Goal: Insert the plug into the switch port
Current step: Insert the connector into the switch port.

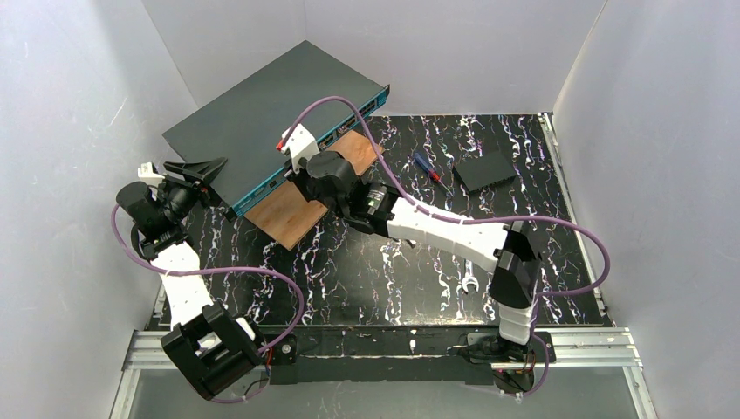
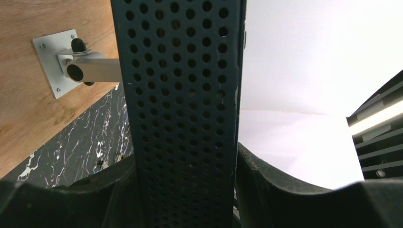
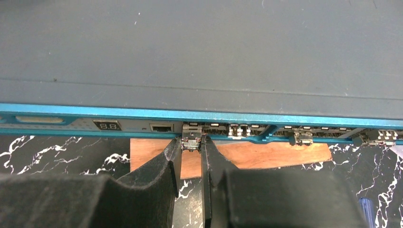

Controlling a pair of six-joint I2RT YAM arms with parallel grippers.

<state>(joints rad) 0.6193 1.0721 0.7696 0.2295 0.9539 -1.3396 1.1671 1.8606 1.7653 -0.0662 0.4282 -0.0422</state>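
Observation:
The switch [image 1: 262, 113] is a large flat dark grey box at the back left, its teal port edge [image 3: 142, 114] facing my right arm. My left gripper [image 1: 199, 170] is shut on the switch's left end. In the left wrist view the switch's perforated side panel [image 2: 180, 95] fills the gap between the fingers [image 2: 285, 190]. My right gripper [image 1: 298, 164] is at the teal edge. In the right wrist view it [image 3: 191, 147] is shut on a small metal plug [image 3: 191, 140], whose front sits in a port just right of the wider socket [image 3: 161, 127].
A wooden board [image 1: 301, 205] lies under the switch's front edge on the black marbled table [image 1: 393, 262]. A screwdriver [image 1: 429, 168] and a small black square box [image 1: 486, 170] lie to the right. Another plug [image 3: 303, 138] sits in a port further right. White walls enclose the space.

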